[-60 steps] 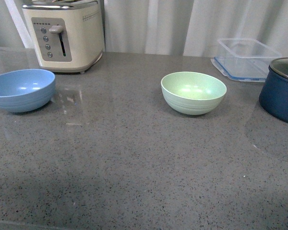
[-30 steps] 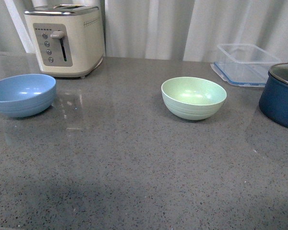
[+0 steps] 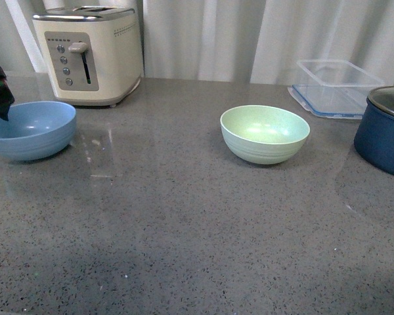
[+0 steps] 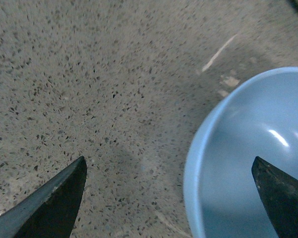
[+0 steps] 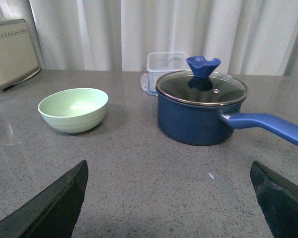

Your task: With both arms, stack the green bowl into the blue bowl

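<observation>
**Desk:** What's the setting?

**Operator:** I see a grey speckled stone counter [image 3: 184,230] with white curtains [image 3: 203,33] behind. There's a cream toaster [image 3: 88,52] far left, and a clear container [image 3: 335,82] and a navy pot [image 5: 198,111] at the right.

**Desk:** And the bowls?

**Operator:** Both are matte, upright and faintly ridged low down. The green bowl [image 3: 264,134] sits right of centre. The blue bowl [image 3: 29,129] is at the left, well apart from it. My left gripper [image 4: 168,159] is spread wide astride the blue bowl's rim. My right gripper [image 5: 168,162] gapes wide, facing the navy pot.
</observation>
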You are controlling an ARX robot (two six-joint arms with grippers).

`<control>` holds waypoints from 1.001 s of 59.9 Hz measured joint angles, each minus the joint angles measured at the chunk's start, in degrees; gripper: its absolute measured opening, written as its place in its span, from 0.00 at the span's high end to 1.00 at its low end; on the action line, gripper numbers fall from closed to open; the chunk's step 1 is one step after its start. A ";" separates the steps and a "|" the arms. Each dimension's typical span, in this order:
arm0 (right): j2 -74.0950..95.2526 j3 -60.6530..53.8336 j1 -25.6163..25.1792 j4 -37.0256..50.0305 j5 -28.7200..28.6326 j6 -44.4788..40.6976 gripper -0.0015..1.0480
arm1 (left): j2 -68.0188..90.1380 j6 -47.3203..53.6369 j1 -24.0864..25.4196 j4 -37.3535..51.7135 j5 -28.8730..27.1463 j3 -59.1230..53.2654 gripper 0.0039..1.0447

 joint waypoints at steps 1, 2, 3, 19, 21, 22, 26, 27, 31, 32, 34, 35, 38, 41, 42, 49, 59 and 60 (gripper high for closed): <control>0.00 0.00 0.00 0.00 0.00 0.02 0.10 | 0.33 0.02 0.00 0.00 -0.02 0.11 0.06; 0.00 0.00 0.00 0.00 0.00 0.00 0.10 | 0.98 0.02 0.00 0.02 0.02 0.33 0.06; 0.00 0.00 0.00 0.00 0.00 0.02 0.10 | 1.27 0.00 0.00 0.02 0.17 0.44 0.06; 0.00 0.00 0.00 0.00 0.00 0.02 0.10 | 3.72 0.61 -0.63 0.17 0.55 2.10 0.23; 0.00 0.00 0.00 0.00 0.00 0.02 0.10 | 3.72 0.63 -0.79 0.17 0.52 2.29 0.28; 0.00 0.00 0.00 0.00 0.00 0.00 0.10 | 3.72 0.63 -0.83 0.17 0.50 2.34 0.30; 0.00 0.00 0.00 0.00 0.00 0.02 0.10 | 3.72 0.66 -0.98 0.28 0.57 2.36 0.40; 0.00 0.00 0.00 0.00 0.00 0.00 0.10 | 3.72 0.66 -0.98 0.28 0.59 2.36 0.42; 0.00 0.00 0.00 0.00 0.00 0.00 0.10 | 3.72 0.70 -1.16 0.28 0.90 2.36 0.52; 0.00 0.00 0.00 0.00 0.00 0.00 0.10 | 3.72 0.72 -1.16 0.28 1.01 2.36 0.54; 0.00 0.00 0.00 0.00 0.00 0.00 0.10 | 3.72 0.87 -1.18 0.28 1.03 2.36 0.59; 0.00 0.00 0.00 0.00 0.00 0.02 0.10 | 3.72 0.90 -1.18 0.28 1.03 2.36 0.61; 0.00 0.00 0.00 0.00 0.00 0.00 0.10 | 3.72 1.03 -1.18 0.26 0.98 2.36 0.70; 0.00 0.00 0.00 0.00 0.00 0.00 0.10 | 3.69 1.07 -1.16 0.26 0.96 2.36 0.76; 0.00 0.00 0.00 0.00 -0.02 0.00 0.10 | 3.63 1.09 -1.16 0.26 0.94 2.36 0.78; 0.00 0.00 0.00 0.00 0.00 0.00 0.10 | 2.67 1.07 -1.18 0.26 1.64 2.19 0.95; 0.00 0.00 0.00 0.00 0.00 0.02 0.10 | -0.55 1.03 -2.58 0.07 2.01 1.79 0.96; 0.00 0.00 0.00 0.00 0.00 0.00 0.10 | -1.14 1.03 -2.99 0.04 2.01 1.79 0.96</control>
